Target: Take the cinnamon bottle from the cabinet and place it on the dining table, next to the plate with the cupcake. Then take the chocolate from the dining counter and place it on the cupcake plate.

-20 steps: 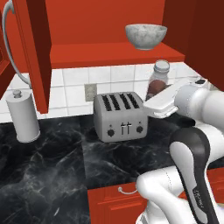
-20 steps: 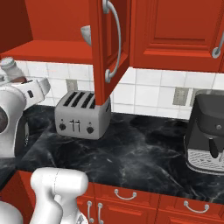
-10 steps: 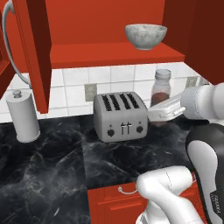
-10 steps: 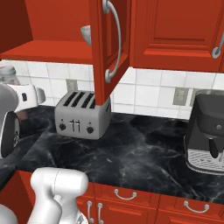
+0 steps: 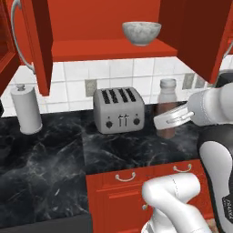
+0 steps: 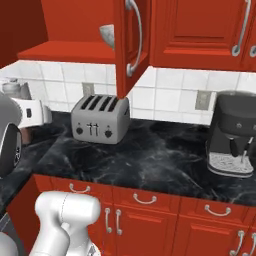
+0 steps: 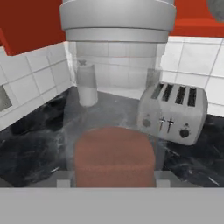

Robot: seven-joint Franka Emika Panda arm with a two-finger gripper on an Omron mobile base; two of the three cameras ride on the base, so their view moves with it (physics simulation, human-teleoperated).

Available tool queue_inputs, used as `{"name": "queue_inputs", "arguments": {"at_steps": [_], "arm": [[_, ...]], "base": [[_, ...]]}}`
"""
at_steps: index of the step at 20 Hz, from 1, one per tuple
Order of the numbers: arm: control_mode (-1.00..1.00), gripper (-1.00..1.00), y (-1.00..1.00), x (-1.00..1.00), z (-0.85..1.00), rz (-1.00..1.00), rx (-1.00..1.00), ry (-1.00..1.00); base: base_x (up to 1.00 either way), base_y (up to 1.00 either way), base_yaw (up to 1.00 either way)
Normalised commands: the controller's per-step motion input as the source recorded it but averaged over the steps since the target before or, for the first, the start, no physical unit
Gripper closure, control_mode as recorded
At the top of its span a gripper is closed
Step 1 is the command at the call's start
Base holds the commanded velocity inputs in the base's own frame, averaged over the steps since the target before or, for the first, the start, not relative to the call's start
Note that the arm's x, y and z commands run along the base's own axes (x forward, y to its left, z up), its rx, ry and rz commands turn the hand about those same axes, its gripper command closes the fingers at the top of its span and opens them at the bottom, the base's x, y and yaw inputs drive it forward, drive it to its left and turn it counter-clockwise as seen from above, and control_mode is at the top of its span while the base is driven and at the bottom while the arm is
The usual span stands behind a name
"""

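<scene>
Right now your gripper (image 5: 167,119) sits clamped on the cinnamon bottle (image 5: 167,96), fingers closed against its lower body, and the bottle stands upright in the grasp above the black marble counter (image 5: 54,159). From the left base view you see the bottle just right of the toaster (image 5: 119,109), near it but apart, with its grey cap level with the white tile backsplash. Whether the bottle's base touches the counter, you cannot tell, though the bottle's lower end shows below the white fingers.

Hand view: the bottle (image 7: 114,100) looms close, clear glass walls, brown cinnamon filling the lower part, broad grey cap at the top (the toaster (image 7: 173,113) shows through and beside the glass on the right). A paper towel roll (image 7: 86,85) appears behind the glass, blurred.

Left base view again: open cabinet above, red doors swung out, a grey bowl (image 5: 141,32) on the shelf. The paper towel roll (image 5: 26,109) stands at the far left of the counter, well apart from the toaster.

Right base view: coffee machine (image 6: 234,134) at the right end of the counter, toaster (image 6: 100,118) left of centre.
</scene>
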Motion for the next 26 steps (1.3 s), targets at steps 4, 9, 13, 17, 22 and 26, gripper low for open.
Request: {"name": "queue_inputs", "arguments": {"at_steps": [4,9,13,17,22,26], "arm": [[1.00,1.00,0.00,0.00,0.00,0.00,0.00,0.00],[1.00,1.00,0.00,0.00,0.00,0.00,0.00,0.00],[1.00,1.00,0.00,0.00,0.00,0.00,0.00,0.00],[1.00,1.00,0.00,0.00,0.00,0.00,0.00,0.00],[1.00,1.00,0.00,0.00,0.00,0.00,0.00,0.00],[1.00,1.00,0.00,0.00,0.00,0.00,0.00,0.00]], "base": [[-0.89,-0.30,-0.15],[-0.48,-0.35,-0.64],[-0.23,-0.39,-0.73],[-0.04,-0.58,-0.73],[0.00,-0.80,-0.70],[0.00,-0.80,-0.66]]}}
